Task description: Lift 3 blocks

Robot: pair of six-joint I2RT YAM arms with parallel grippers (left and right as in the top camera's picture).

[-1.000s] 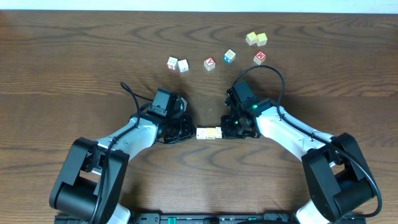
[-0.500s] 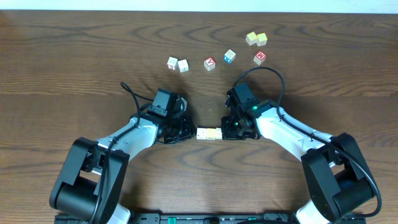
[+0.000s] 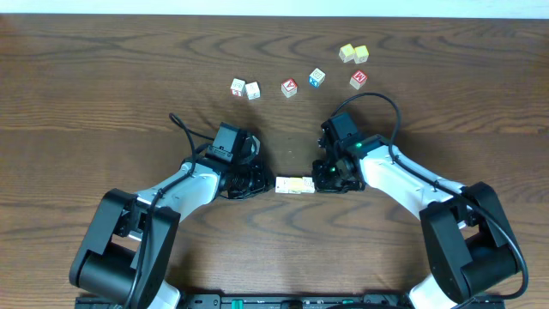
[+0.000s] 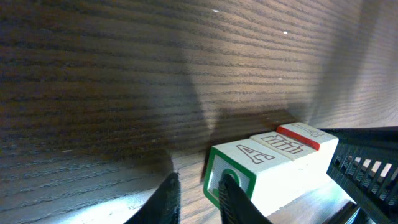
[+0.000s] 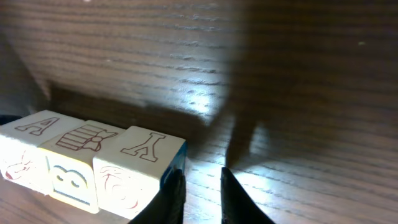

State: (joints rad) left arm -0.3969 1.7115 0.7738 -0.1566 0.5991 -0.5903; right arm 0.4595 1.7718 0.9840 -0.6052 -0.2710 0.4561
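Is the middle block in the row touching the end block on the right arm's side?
Touching. The right wrist view shows the middle block flush against the end block, their faces meeting along one seam with no gap visible between them.

Three blocks (image 3: 294, 184) sit flush in one straight row on the table (image 3: 103, 103), outlined figures up; middle one perhaps yellowish.
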